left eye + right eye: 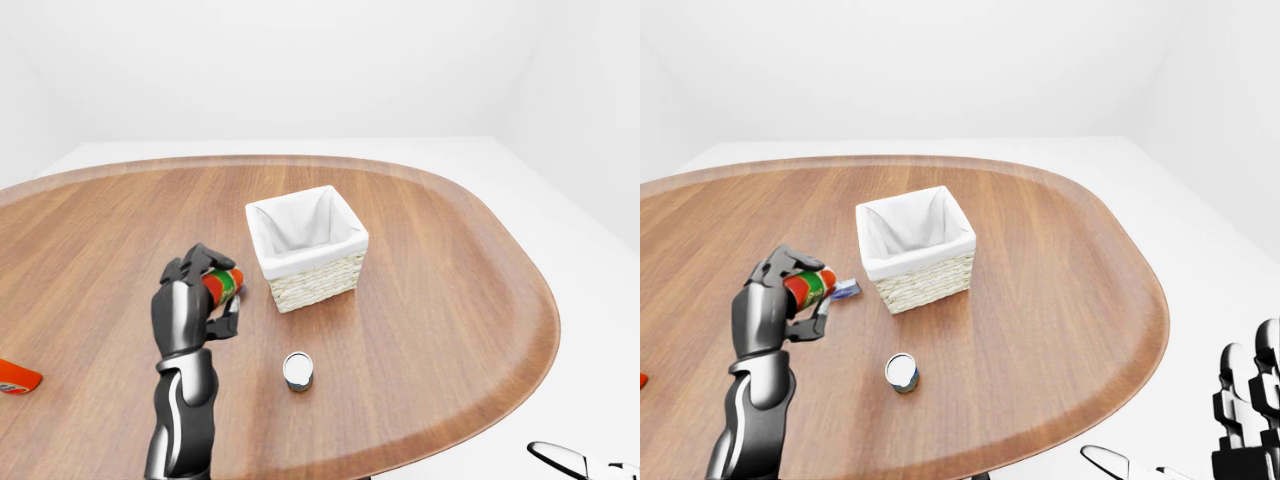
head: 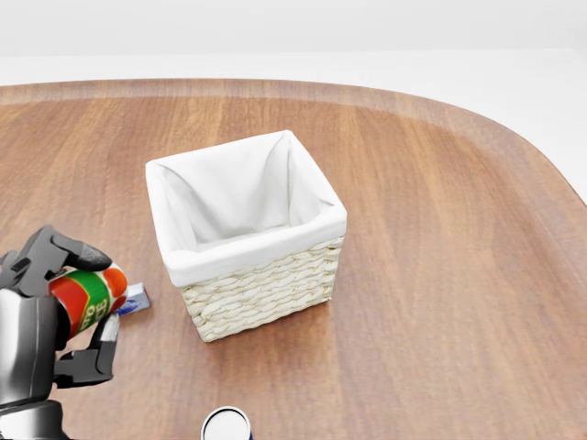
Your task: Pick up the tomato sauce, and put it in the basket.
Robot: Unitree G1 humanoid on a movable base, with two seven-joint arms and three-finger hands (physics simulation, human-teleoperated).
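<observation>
With its dark three-finger left hand (image 2: 50, 316) closed round the red-and-green labelled tomato sauce can (image 2: 87, 295), I see the can held clear above the brown wooden table (image 2: 440, 275), left of the white-lined woven wicker basket (image 2: 246, 235). A small blue box (image 2: 135, 299) lies beside it. The right hand (image 1: 1250, 395) hangs off the table; I cannot tell its grip.

Bare table (image 1: 430, 260) surrounds the basket (image 1: 307, 250); its top stands unobstructed.
</observation>
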